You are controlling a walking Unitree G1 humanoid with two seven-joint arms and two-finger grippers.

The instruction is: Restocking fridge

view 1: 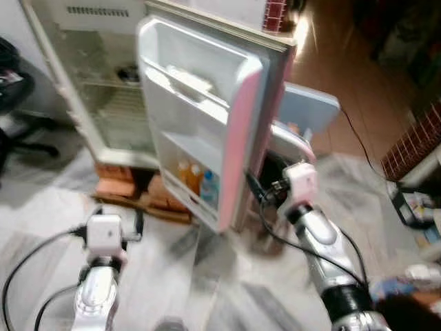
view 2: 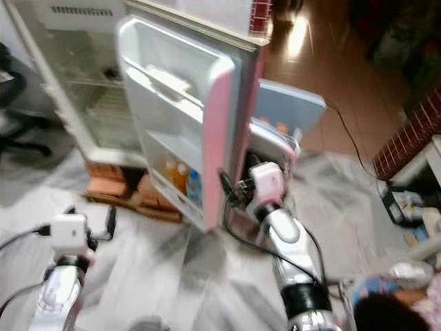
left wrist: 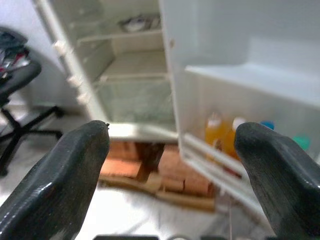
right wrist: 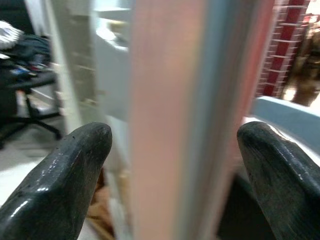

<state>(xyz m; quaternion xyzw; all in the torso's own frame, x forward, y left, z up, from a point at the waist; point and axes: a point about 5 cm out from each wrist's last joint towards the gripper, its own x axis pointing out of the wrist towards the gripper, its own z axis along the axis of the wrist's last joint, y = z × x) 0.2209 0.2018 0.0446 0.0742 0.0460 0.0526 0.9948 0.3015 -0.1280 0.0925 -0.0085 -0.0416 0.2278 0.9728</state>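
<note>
The fridge stands at the far left on a base of bricks, its cabinet open and its pink-edged door swung wide toward the robot, with orange bottles and a blue-capped one standing in the door's lowest shelf. The right gripper is at the door's outer edge, jaws wide with the edge between the two fingers. The left gripper, jaws also wide and empty, hangs near the floor, facing the door's bottom shelf.
</note>
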